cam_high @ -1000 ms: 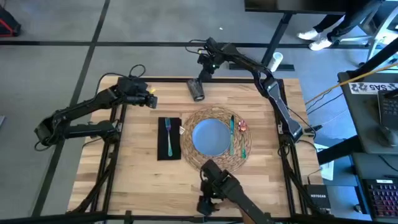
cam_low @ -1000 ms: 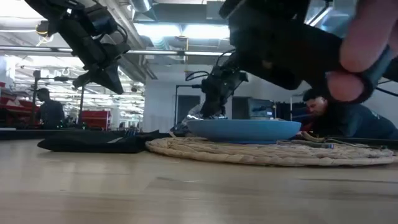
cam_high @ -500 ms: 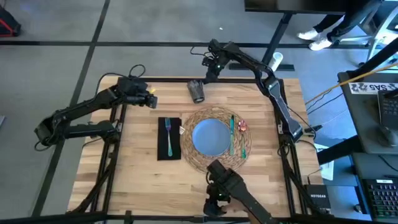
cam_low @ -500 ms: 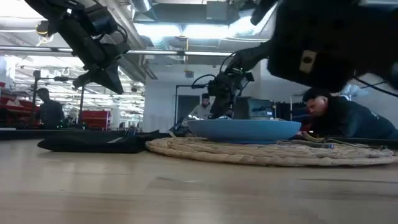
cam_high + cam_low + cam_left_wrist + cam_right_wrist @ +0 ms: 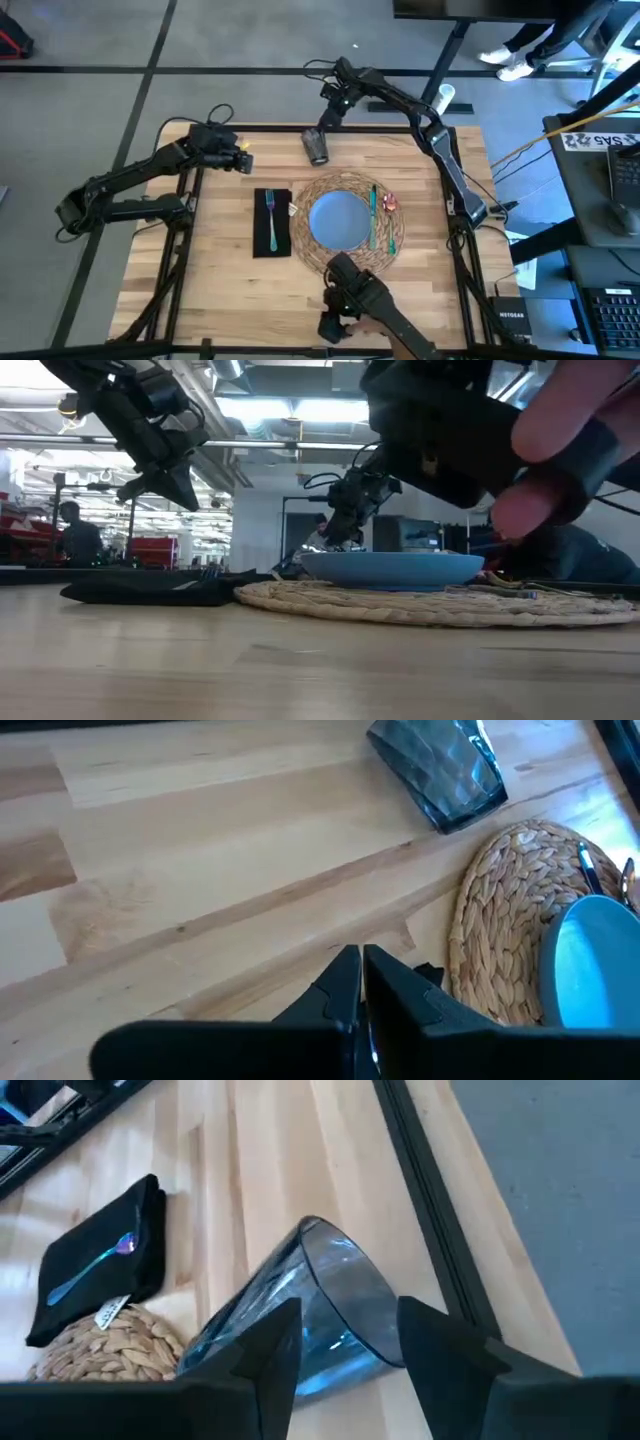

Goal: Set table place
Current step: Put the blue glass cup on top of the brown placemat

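Observation:
The grey glass [image 5: 317, 146] lies on its side on the table [image 5: 200, 270], just beyond the round straw placemat [image 5: 345, 250]. The blue plate [image 5: 338, 220] rests on the mat, with green-handled cutlery [image 5: 380, 220] beside it. The teal fork [image 5: 270, 222] lies on the black napkin [image 5: 272, 240], left of the mat. My right gripper [image 5: 322, 118] hangs open over the far edge, its fingers standing above and astride the glass [image 5: 300, 1310], apart from it. My left gripper [image 5: 243, 160] hovers shut above the far left of the table [image 5: 200, 900].
A dark jointed mount [image 5: 345, 300] with a person's hand [image 5: 570, 450] on it stands at the near edge, right in front of the low camera. Bare wood lies at the table's left and near left. People stand in the room beyond.
My right gripper has swung a little toward the table's right and far edge, then come back over the glass, staying open. The glass has not moved. The dark mount and the hand at the near edge have shifted about.

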You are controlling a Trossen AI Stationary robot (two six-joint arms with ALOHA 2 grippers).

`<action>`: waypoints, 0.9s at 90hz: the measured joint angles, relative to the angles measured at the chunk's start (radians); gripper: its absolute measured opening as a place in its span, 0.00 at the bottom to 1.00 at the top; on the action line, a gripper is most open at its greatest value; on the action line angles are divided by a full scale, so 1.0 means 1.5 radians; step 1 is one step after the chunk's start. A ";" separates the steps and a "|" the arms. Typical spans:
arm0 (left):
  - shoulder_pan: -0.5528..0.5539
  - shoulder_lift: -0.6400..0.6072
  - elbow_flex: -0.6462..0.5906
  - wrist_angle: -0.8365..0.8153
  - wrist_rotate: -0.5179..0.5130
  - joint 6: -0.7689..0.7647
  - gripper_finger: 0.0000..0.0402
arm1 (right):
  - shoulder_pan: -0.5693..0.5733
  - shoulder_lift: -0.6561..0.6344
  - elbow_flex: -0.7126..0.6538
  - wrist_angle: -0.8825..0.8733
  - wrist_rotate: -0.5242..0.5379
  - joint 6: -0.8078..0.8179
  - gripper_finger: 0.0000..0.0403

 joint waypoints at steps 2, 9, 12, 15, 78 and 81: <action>0.000 0.000 0.000 0.000 0.000 0.000 0.00 | 0.000 0.000 0.000 0.000 0.000 0.000 0.40; 0.000 0.000 0.000 0.000 0.000 0.000 0.00 | 0.000 0.000 0.000 -0.001 -0.001 0.002 0.45; 0.000 0.000 0.000 0.000 0.000 0.000 0.00 | 0.002 0.000 0.000 -0.001 0.000 0.002 0.47; 0.000 0.000 0.000 0.000 0.000 0.000 0.00 | 0.004 0.000 0.000 -0.002 0.003 0.002 0.50; 0.000 0.000 0.000 0.000 0.000 -0.011 0.00 | 0.016 0.040 0.001 -0.061 -0.039 -0.082 0.58; 0.000 0.000 0.000 0.000 0.000 -0.011 0.00 | 0.016 0.040 0.001 -0.071 -0.040 -0.086 0.57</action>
